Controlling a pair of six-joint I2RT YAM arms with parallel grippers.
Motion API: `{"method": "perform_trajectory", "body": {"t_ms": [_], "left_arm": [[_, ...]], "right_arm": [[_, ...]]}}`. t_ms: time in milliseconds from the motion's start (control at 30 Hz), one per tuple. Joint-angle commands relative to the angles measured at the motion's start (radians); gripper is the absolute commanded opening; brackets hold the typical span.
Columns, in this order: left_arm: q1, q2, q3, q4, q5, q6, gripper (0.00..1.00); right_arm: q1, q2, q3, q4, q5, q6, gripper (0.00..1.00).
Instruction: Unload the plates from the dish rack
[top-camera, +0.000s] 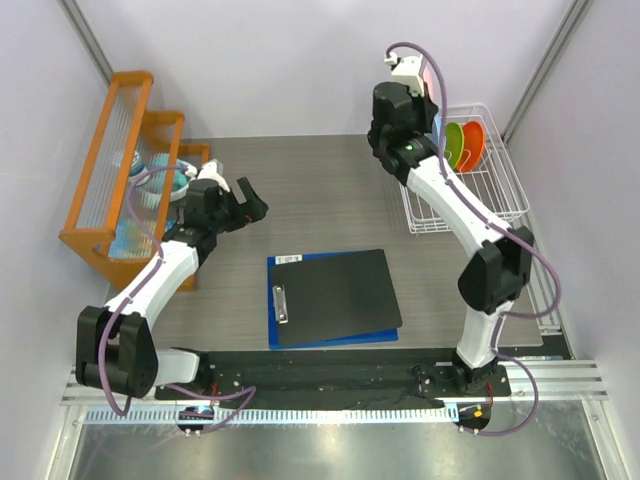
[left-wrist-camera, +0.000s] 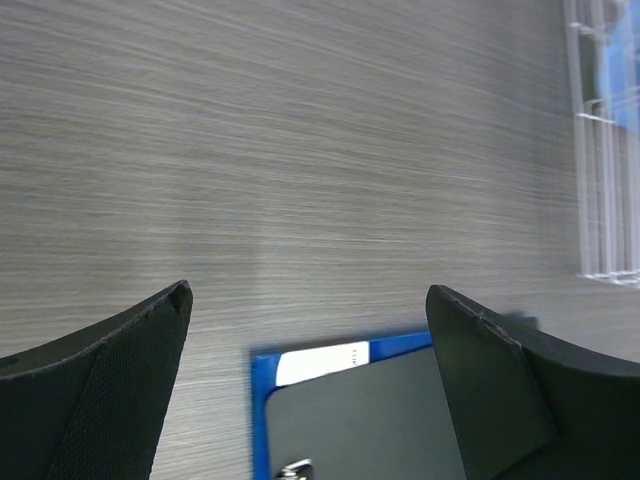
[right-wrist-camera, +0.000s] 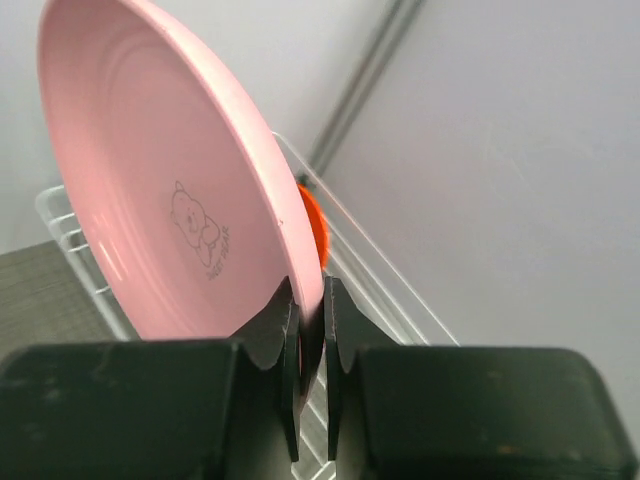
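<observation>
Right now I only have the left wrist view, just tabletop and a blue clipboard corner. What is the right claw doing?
Observer: The right claw is shut on the rim of the pink plate, which it holds up by the dish rack.
Operator: What's in the rack?
Observer: A lime green plate and an orange plate stand on edge, side by side.
Operator: And on the far left?
Observer: An orange stepped shelf stands there, beside the left arm.
</observation>
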Motion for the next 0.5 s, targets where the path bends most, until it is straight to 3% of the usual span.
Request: {"method": "perform_trajectory", "body": {"t_ms": [0,133,200,300,467], "left_arm": [[-0.002,-0.066,-0.054,0.176,0.137,-0.055,0.99],[-0.004,-0.083,-0.084,0.277,0.225,-0.095,0.99],[-0.004,-0.076,-0.096,0.322,0.278,-0.119,0.99],[-0.004,-0.062,-0.13,0.44,0.341,-0.179,0.99],[-0.013,0.009,-0.157,0.615,0.416,-0.271,0.99]], "right_arm": [[0.028,-0.145,-0.04,-0.284,-0.21,0.34,0.01],[0.033,-0.226,-0.114,-0.451,-0.507,0.543,0.01],[0.035,-0.276,-0.183,-0.456,-0.735,0.596,0.01],[0.036,-0.323,-0.264,-0.431,-0.947,0.711,0.01],[0.05,-0.358,-0.364,-0.344,-1.112,0.83,0.01]]}}
